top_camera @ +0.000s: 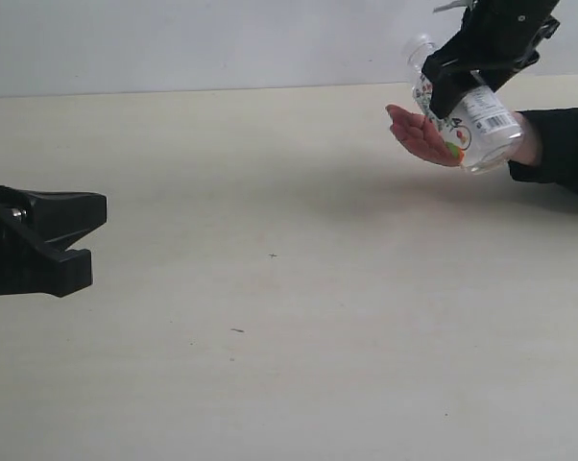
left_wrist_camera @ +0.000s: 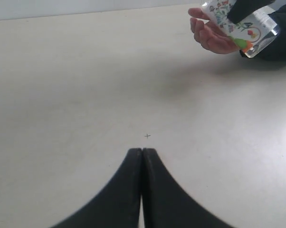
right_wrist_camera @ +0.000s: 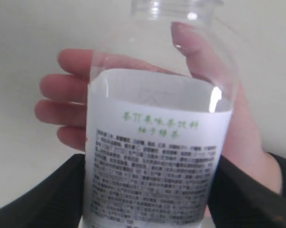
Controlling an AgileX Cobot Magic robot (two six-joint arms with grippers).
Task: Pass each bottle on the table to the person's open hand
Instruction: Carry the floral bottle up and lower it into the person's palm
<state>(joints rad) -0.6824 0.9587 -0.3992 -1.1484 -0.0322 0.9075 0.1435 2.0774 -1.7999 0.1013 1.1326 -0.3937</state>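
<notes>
Left gripper (top_camera: pixel 85 245) idles shut at nine o'clock; right gripper (top_camera: pixel 459 84), at two o'clock, holds bottle (top_camera: pixel 488 127) over open hand (top_camera: pixel 419 134), so release seems next.

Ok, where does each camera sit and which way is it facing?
Exterior: low, off the robot, looking across the table; shut left jaws at left, right jaws upper right gripping the floral-label bottle at the open hand.
Left wrist: behind the shut left jaws, facing across the table toward bottle and hand.
Right wrist: between the right jaws, facing the bottle's label, hand behind it.
All share bottle and hand.
</notes>
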